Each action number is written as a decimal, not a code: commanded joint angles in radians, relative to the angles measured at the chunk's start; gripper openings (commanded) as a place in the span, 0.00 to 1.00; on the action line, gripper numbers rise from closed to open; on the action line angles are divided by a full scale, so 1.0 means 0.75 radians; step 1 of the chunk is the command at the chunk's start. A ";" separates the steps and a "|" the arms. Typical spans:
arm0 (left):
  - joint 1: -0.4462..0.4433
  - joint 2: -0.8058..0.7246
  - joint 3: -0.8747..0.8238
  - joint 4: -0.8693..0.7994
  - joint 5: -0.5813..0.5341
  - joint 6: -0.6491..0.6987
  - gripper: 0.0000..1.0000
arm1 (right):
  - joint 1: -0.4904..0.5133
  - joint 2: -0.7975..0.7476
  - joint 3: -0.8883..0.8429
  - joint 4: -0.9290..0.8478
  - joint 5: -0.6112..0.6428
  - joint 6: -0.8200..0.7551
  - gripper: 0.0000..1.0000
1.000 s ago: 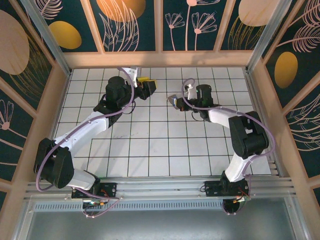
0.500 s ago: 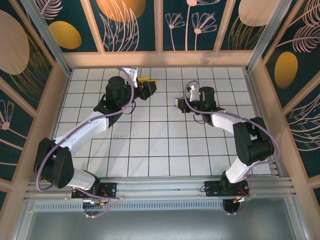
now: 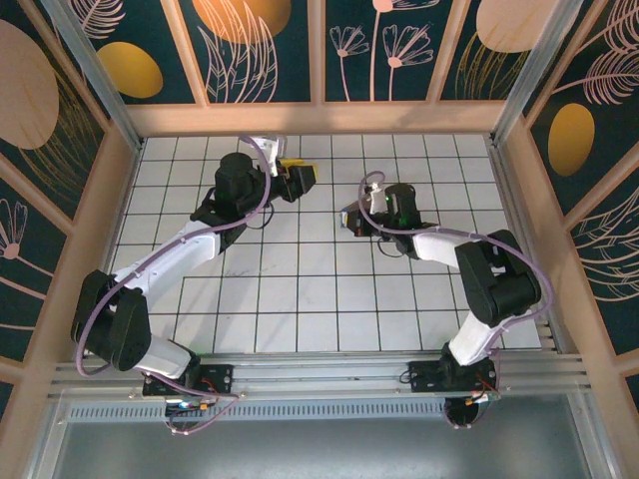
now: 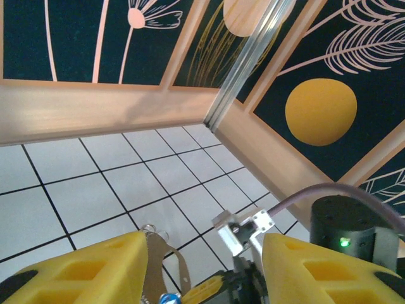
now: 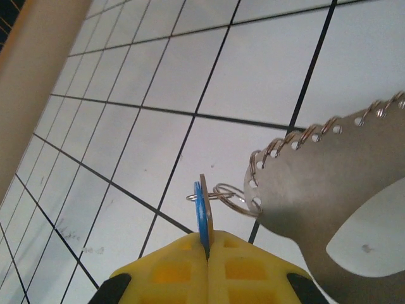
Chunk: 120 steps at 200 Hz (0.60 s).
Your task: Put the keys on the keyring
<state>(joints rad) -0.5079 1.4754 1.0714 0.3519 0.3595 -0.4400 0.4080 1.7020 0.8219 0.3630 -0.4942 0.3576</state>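
Robot test cell, lab rig. White gridded bench (image 3: 300, 309) under the left end effector (image 3: 300, 170) and right end effector (image 3: 350, 218). Wood-framed teal leaf-print panels (image 3: 260, 50) box it in beyond them. Aluminium mounting rail (image 3: 329, 371) along the near side, behind both.

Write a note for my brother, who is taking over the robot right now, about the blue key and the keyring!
The left gripper is open, its yellow fingers spread wide, gripping nothing.
The right gripper is shut on the tiny metal key with a bright blue plastic head.
The grey-brown flat metal keyring is right beside the key, and its small silver ring sits at the key's head.
Done: the key is gripped and at the ring.
Left: I cannot tell if the key is threaded on, so check that first.
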 commanded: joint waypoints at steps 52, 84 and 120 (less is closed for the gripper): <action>0.003 -0.002 0.003 0.036 0.035 -0.030 0.51 | 0.116 0.161 0.024 0.024 0.098 0.110 0.00; 0.004 0.000 0.003 0.042 0.039 -0.035 0.51 | 0.162 0.200 0.061 -0.009 0.117 0.116 0.00; 0.004 0.000 0.006 0.048 0.042 -0.041 0.51 | 0.247 0.204 0.123 -0.050 0.121 0.122 0.28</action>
<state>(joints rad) -0.5079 1.4754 1.0714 0.3557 0.3706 -0.4553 0.5457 1.8469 0.8623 0.3454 -0.4152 0.4351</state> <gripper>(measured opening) 0.511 0.166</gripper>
